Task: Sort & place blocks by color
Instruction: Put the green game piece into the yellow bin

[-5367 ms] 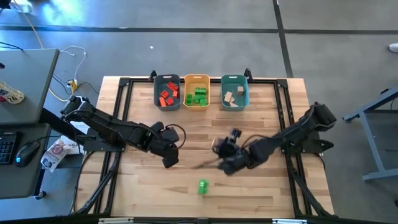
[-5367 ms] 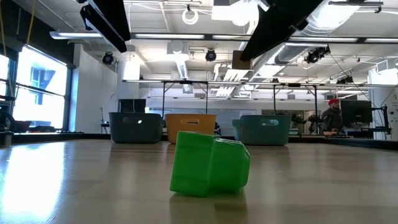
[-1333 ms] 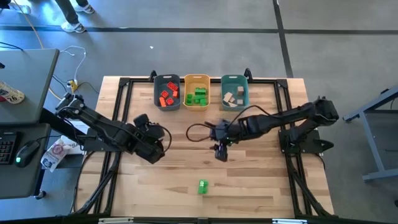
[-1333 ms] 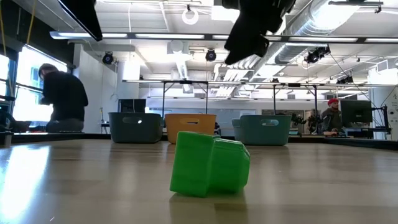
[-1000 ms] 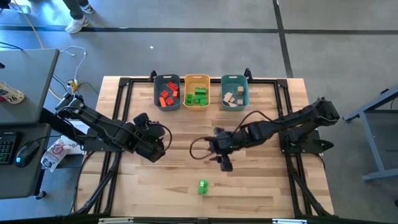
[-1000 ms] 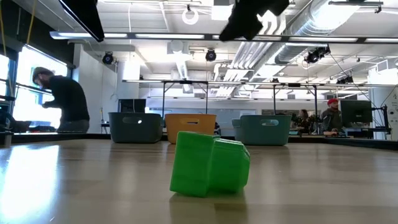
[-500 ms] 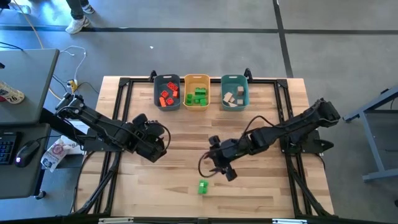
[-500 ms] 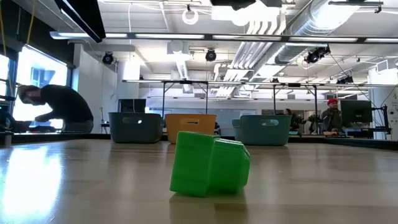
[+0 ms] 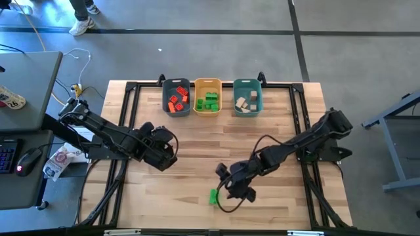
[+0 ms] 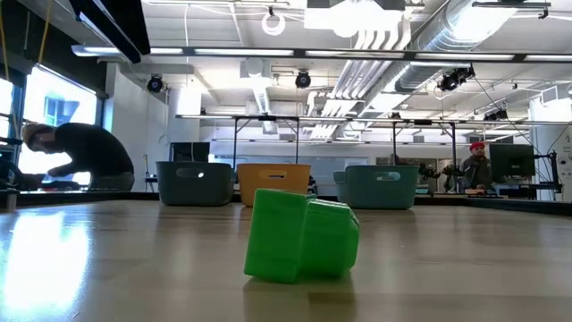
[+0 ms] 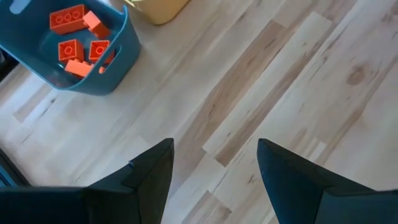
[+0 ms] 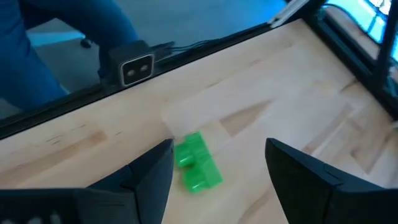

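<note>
Your right gripper [image 9: 231, 186] is hovering low over the near middle of the table [image 9: 275, 203], its fingers [image 12: 146, 180] spread wide apart and holding nothing. You are looking at one loose green block [image 9: 213, 196] lying on the wood just beside that gripper, at about eight o'clock from it in the overhead view; the two are apart, not touching. Through the right wrist camera the same green block [image 12: 196, 165] is sitting on the bare boards ahead of the open fingers and framed between them, with a small camera box [image 12: 136, 65] at the table edge beyond it. At table height the green block [image 10: 300, 235] is resting flat and alone in front of the three bins. Your left gripper [image 9: 161, 149] is waiting over the left half of the table, at roughly ten o'clock from the right one, its fingers [image 11: 149, 174] also parted and empty. Toward twelve o'clock along the far edge you are seeing the blue-grey bin [image 9: 165, 103] holding red-orange blocks [image 9: 176, 101], the orange-yellow bin [image 9: 209, 83] holding green blocks [image 9: 210, 101], and the teal bin [image 9: 247, 84] holding tan blocks [image 9: 247, 102]. The left wrist camera is showing those red-orange blocks [image 11: 78, 48] lying inside the blue-grey bin [image 11: 112, 74]. Beyond the table, a person [image 10: 76, 154] is bending over at the left of the room.
</note>
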